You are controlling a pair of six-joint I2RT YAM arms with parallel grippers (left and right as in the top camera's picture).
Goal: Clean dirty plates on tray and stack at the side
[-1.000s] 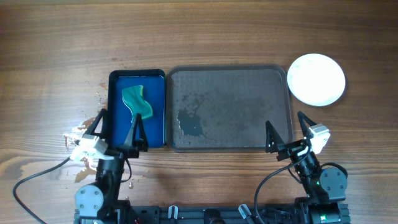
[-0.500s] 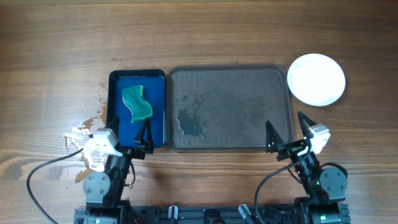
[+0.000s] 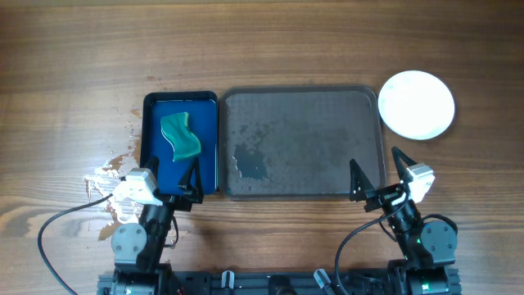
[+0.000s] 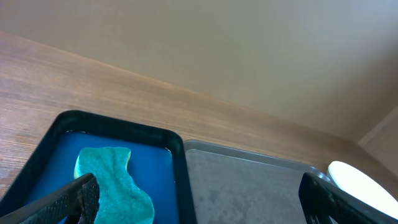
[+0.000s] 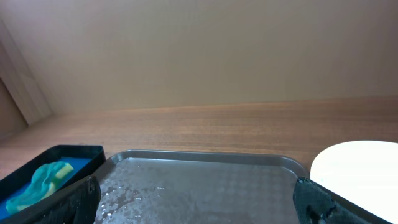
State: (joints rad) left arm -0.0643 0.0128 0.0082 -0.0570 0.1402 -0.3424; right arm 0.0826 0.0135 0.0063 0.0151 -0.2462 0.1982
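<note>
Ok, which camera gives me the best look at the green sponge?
Overhead: the green sponge shows whole, lying in the blue tray. Left wrist sees it close but cropped at the bottom edge; right wrist catches it small, low at far left.

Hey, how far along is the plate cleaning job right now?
Done: the grey tray holds no plates, only a wet patch; the white plates sit beside it, count unclear. In hand: nothing, left hand and right hand open, empty; sponge in blue tray. Left: nothing visible.
</note>
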